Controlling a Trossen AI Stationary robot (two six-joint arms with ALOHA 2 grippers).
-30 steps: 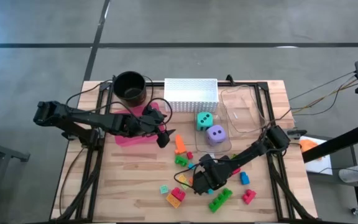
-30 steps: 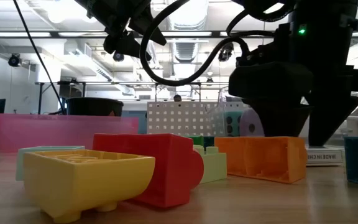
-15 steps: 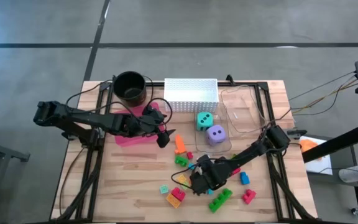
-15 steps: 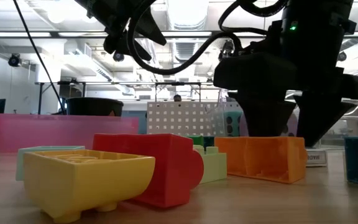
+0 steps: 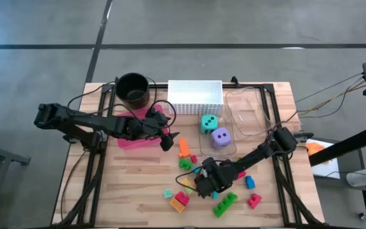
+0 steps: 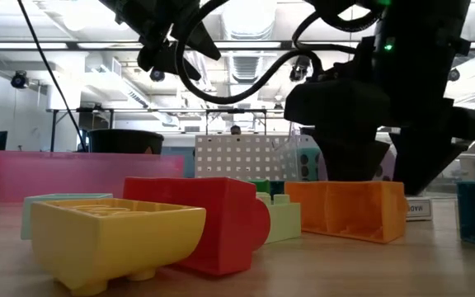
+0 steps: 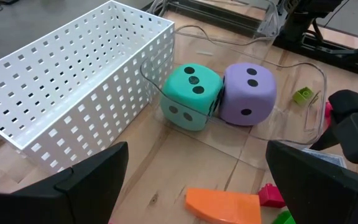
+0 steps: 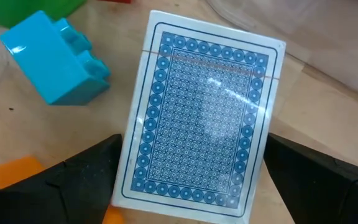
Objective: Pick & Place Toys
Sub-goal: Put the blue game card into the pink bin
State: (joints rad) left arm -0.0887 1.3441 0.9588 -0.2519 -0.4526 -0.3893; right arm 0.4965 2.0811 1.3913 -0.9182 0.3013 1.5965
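Note:
A blue-patterned card pack [image 8: 201, 118] lies flat on the wooden table. My right gripper [image 8: 191, 186] is open low over it, one finger on either side of its long edges. In the high view my right gripper [image 5: 202, 183] sits among small bright blocks and hides the pack. A teal die [image 7: 191, 96] and a purple die [image 7: 248, 93] stand side by side on the table. My left gripper [image 5: 168, 141] is open and empty, held above the table near the pink tray [image 5: 131, 141]. My right gripper comes at the card pack from above, its fingers beside the pack's two long edges. Bare table shows between one finger [image 8: 316, 180] and the pack. I cannot tell whether the other finger [image 8: 82, 180] touches the pack's edge [image 8: 122, 180].
A white perforated basket [image 5: 196, 97], a black cup [image 5: 133, 89] and a clear plastic container [image 5: 246, 114] stand at the far side. An orange block [image 5: 183, 147], a green one [image 5: 224, 203], a red one [image 5: 254, 201] and a blue one [image 8: 55, 56] lie around my right gripper.
My right gripper has moved a little toward the table's left edge, settling over the card pack. My left arm has kept still.

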